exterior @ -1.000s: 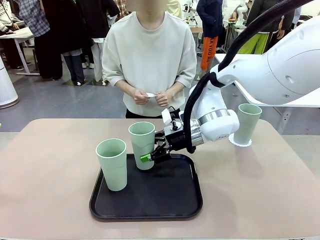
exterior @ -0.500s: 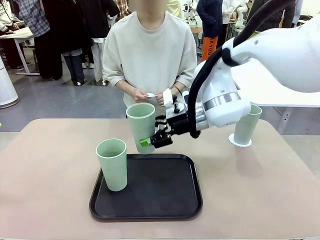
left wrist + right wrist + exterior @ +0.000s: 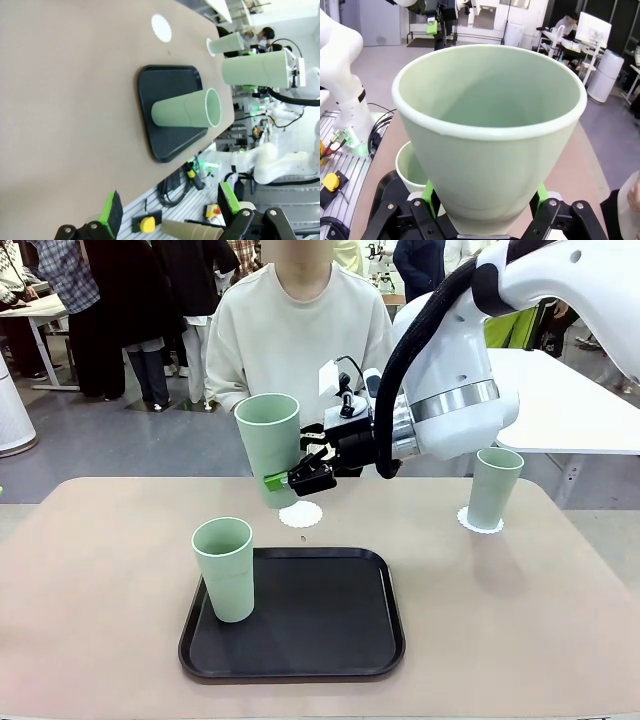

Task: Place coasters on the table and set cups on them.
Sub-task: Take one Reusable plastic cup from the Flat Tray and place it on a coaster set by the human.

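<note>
My right gripper (image 3: 291,480) is shut on the lower half of a pale green cup (image 3: 268,448), holding it upright in the air above the table's far middle. A white lacy coaster (image 3: 300,513) lies on the table (image 3: 100,570) just below it. In the right wrist view the held cup (image 3: 490,125) sits between the green pads (image 3: 428,192). A second cup (image 3: 224,568) stands on the black tray (image 3: 300,640). A third cup (image 3: 495,486) stands on a coaster (image 3: 480,522) at the far right. My left gripper (image 3: 170,207) is open, off the table's side.
A person in a pale sweater (image 3: 300,350) stands at the far edge behind the held cup. The left wrist view shows the tray (image 3: 167,135), the tray cup (image 3: 187,107), the held cup (image 3: 255,70) and the bare coaster (image 3: 161,27).
My right gripper has lifted the cup off the tray and carried it up and toward the far side. A coaster now lies on the table beneath it.
</note>
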`<control>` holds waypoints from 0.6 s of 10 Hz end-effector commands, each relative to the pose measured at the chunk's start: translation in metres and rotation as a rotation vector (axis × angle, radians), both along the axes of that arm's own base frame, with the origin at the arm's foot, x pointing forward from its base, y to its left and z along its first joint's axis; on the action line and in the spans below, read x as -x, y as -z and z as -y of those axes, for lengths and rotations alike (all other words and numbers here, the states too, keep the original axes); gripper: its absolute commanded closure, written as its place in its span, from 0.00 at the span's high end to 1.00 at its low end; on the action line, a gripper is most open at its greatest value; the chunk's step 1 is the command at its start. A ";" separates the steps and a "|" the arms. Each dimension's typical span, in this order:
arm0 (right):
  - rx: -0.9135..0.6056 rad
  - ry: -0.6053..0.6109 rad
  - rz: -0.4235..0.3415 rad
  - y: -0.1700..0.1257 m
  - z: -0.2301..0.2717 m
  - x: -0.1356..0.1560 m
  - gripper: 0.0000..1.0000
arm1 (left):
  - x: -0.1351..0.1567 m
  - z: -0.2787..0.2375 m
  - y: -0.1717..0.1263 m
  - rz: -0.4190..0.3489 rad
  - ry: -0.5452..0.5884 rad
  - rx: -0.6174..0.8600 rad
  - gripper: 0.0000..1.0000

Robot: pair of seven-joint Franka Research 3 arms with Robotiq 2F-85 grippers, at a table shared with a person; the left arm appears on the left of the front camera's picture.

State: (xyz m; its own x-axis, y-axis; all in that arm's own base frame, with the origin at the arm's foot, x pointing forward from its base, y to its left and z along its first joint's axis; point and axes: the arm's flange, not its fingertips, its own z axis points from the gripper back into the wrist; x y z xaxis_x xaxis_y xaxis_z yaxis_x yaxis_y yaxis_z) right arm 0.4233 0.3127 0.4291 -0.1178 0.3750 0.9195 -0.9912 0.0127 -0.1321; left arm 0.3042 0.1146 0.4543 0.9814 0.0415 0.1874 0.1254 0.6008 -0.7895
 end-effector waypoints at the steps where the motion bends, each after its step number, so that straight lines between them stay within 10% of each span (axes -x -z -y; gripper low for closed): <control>1: -0.010 -0.017 0.009 0.004 0.002 -0.002 0.49 | 0.001 -0.001 -0.001 0.009 0.002 0.016 1.00; 2: -0.010 -0.017 0.009 0.004 0.002 -0.002 0.49 | 0.001 -0.001 -0.001 0.009 0.002 0.016 1.00; 3: -0.001 -0.002 0.000 0.001 0.001 -0.001 0.83 | 0.001 -0.001 -0.001 0.009 0.002 0.016 1.00; 6: -0.100 0.073 -0.048 0.005 0.023 -0.090 0.83 | 0.001 -0.001 -0.001 0.009 0.002 0.016 1.00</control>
